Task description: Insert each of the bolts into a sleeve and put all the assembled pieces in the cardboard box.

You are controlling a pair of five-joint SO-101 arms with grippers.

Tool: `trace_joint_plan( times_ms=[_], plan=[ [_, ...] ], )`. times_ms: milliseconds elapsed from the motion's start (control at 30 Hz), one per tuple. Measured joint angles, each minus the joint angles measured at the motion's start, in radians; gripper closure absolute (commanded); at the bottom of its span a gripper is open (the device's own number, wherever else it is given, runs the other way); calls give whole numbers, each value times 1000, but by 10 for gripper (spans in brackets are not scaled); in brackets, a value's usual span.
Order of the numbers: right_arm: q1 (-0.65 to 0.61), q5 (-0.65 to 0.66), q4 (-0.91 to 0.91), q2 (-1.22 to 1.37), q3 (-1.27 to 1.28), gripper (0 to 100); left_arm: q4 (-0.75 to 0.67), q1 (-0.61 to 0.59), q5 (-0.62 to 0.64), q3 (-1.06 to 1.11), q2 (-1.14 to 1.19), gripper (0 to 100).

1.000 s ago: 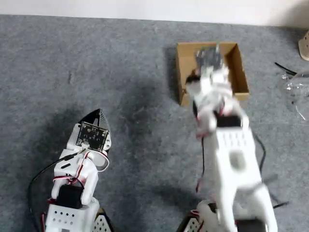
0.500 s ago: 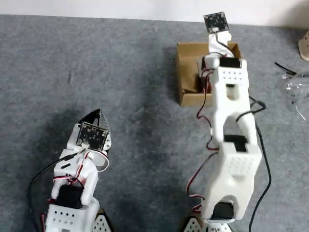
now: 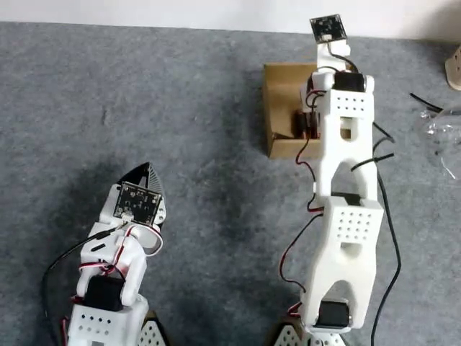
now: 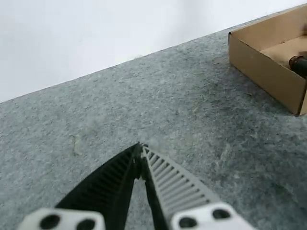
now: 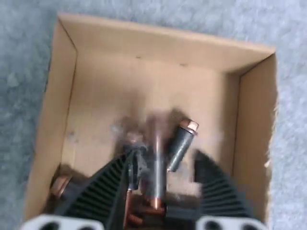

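The cardboard box (image 5: 62, 96) lies under my right gripper (image 5: 165, 154), which hangs open inside it. A blurred sleeve with a copper bolt (image 5: 156, 163) stands between the spread fingers, near one of them and apart from the other. A second assembled piece (image 5: 181, 141) lies just beyond it, and a third (image 5: 62, 186) rests in a box corner. In the high view the right arm (image 3: 340, 108) stretches over the box (image 3: 281, 94) and hides most of its inside. My left gripper (image 3: 148, 174) hovers shut and holding nothing above the carpet at the lower left, with its fingertips (image 4: 140, 146) together.
Grey carpet (image 3: 180, 108) covers the whole table. Loose cables and clear plastic bits (image 3: 436, 119) lie at the right edge. The box (image 4: 268, 57) stands far off to the side of the left gripper, with one piece (image 4: 298, 63) showing inside.
The right arm has stretched forward over the box, its wrist camera now past the far wall. The left arm has not moved.
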Motion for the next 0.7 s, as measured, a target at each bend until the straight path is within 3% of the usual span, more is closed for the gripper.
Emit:
trace_joint_plan(
  times_ms=[300, 533, 700],
  plan=[
    [0, 34, 149, -52, -2, 764, 0, 0, -2, 0, 0, 993],
    [3, -44, 276, -195, -2, 764, 0, 0, -2, 0, 0, 993],
    [-68, -49, 408, -288, -2, 764, 0, 0, -2, 0, 0, 993]
  ],
)
